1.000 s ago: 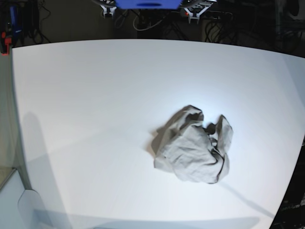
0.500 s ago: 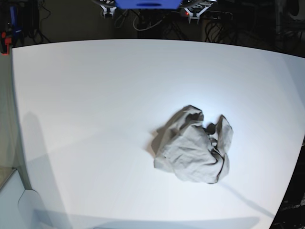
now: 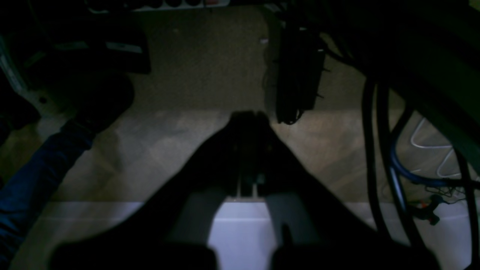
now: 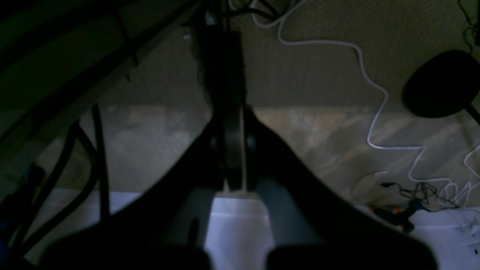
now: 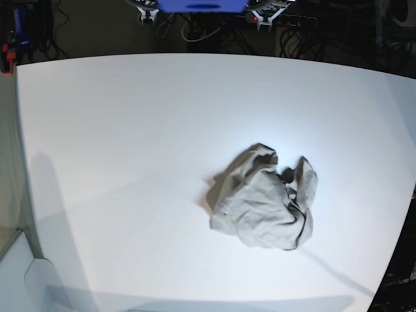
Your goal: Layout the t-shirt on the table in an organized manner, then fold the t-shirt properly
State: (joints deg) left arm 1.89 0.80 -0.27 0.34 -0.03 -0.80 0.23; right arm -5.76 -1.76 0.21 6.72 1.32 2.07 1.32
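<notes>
Nothing has moved since the earlier frames. One t-shirt [image 5: 266, 201] lies crumpled on the table [image 5: 117, 130], toward its right front in the base view; no clear long axis shows. Two grippers, left gripper [image 3: 247, 123] and right gripper [image 4: 234, 123], hang closed, empty.

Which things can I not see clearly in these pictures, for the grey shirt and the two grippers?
- Crumpled light grey-beige cotton t-shirt: base view; its own folds hide sleeves, neck and label.
- Left gripper: left wrist view; a dark silhouette with fingertips together, pads unreadable.
- Right gripper: right wrist view; likewise dark, tips together.
- Large white table: wrist views show only its edge, no shirt.
</notes>
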